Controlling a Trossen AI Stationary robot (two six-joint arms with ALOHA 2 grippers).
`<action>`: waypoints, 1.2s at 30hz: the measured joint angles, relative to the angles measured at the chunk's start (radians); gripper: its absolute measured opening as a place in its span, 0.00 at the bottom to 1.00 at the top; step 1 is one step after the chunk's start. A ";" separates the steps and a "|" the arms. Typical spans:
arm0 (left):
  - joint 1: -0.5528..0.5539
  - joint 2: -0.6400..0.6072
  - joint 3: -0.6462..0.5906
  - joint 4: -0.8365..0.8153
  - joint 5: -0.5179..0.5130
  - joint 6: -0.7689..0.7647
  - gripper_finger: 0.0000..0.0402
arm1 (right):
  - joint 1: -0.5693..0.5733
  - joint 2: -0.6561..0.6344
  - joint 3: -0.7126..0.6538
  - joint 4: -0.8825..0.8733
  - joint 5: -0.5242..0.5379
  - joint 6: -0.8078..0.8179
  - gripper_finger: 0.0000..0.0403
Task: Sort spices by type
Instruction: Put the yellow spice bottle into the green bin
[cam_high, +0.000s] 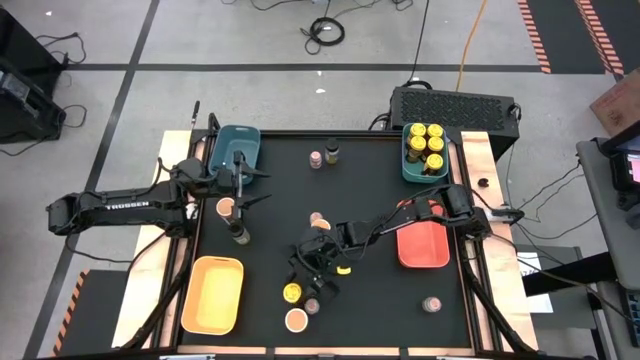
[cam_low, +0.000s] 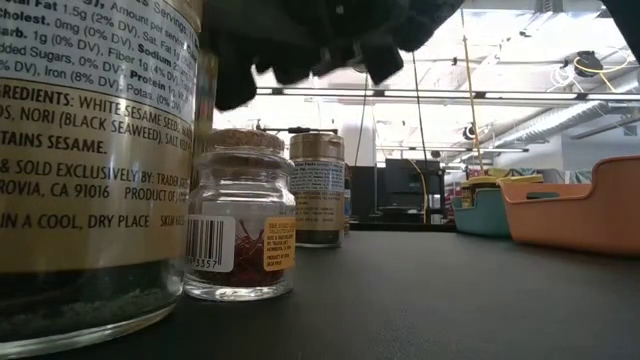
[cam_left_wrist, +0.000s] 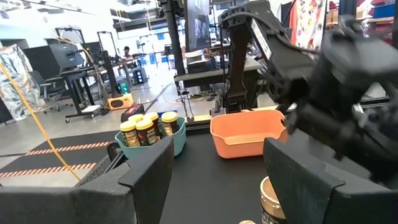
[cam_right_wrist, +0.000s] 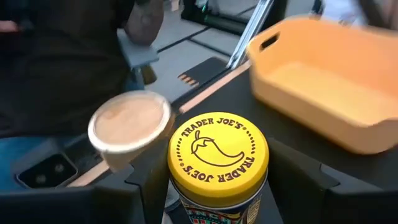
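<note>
**Yellow-lidded jar between right jaws**

Right gripper (cam_high: 300, 283) sits low over the mat's front centre. The yellow jar (cam_right_wrist: 217, 163) stands upright between its parted fingers (cam_right_wrist: 146, 186) — contact cannot be confirmed. A tan-lidded jar (cam_right_wrist: 129, 127) stands just beside it. Left gripper (cam_high: 243, 185) hangs near the teal tray (cam_high: 235, 145), jaws apart, holding nothing.

Five jars (cam_high: 425, 143) sit in the tray (cam_high: 409, 168) at the table's (cam_high: 380, 200) far right corner.
</note>
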 joint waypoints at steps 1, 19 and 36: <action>0.000 0.000 0.000 -0.001 0.000 0.000 0.63 | -0.006 -0.015 0.000 -0.004 -0.001 0.000 0.54; 0.000 0.000 0.000 -0.020 -0.002 0.021 0.63 | -0.232 -0.526 0.002 -0.585 0.208 -0.074 0.53; 0.001 0.000 0.000 -0.023 -0.013 0.037 0.63 | -0.658 -0.981 -0.384 -0.783 0.552 0.019 0.53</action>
